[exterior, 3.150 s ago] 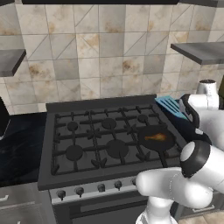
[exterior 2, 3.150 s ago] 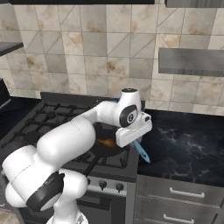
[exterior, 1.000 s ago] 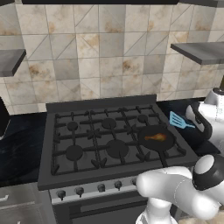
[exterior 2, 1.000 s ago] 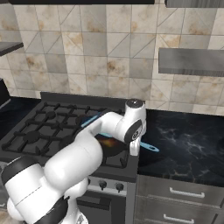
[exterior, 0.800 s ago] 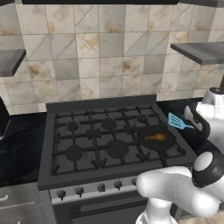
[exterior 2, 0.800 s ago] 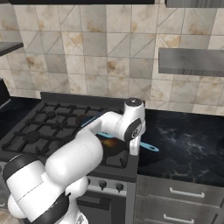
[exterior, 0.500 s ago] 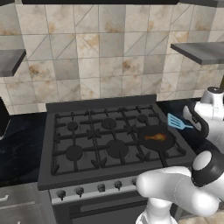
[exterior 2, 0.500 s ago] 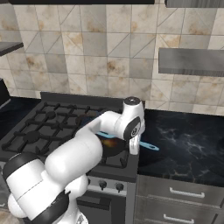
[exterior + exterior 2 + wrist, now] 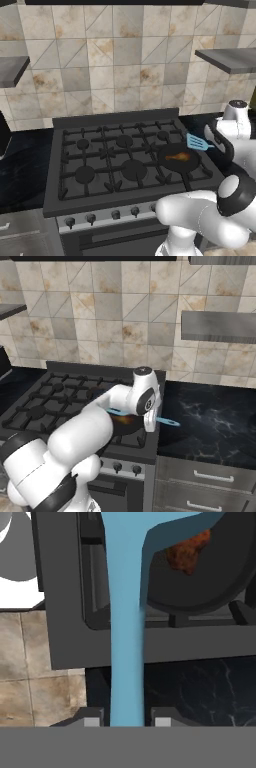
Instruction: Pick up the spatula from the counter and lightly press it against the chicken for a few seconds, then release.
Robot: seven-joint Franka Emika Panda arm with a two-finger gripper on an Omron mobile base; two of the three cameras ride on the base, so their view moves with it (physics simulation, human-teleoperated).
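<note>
My gripper [image 9: 127, 722] is shut on the light blue spatula [image 9: 125, 632]; its handle runs up from between the two fingertips [image 9: 92, 721]. In the left base view the spatula's blade [image 9: 197, 143] hangs above the right rim of a dark pan [image 9: 187, 167], apart from the orange-brown chicken [image 9: 177, 157] inside. The hand view has the chicken [image 9: 187, 549] in the pan [image 9: 200, 592], just right of the handle. From the right base, the spatula's handle [image 9: 167, 420] pokes out past the hand, which covers the pan's right edge.
The pan rests on the front right burner of a black gas stove [image 9: 100, 170]. A black marble counter [image 9: 210, 426] lies to the stove's right, with drawers [image 9: 205, 476] below. A grey shelf [image 9: 220, 326] hangs above it.
Over the last second the gripper has carried the spatula left and slightly down, from over the counter edge towards the pan. The chicken and pan have not moved.
</note>
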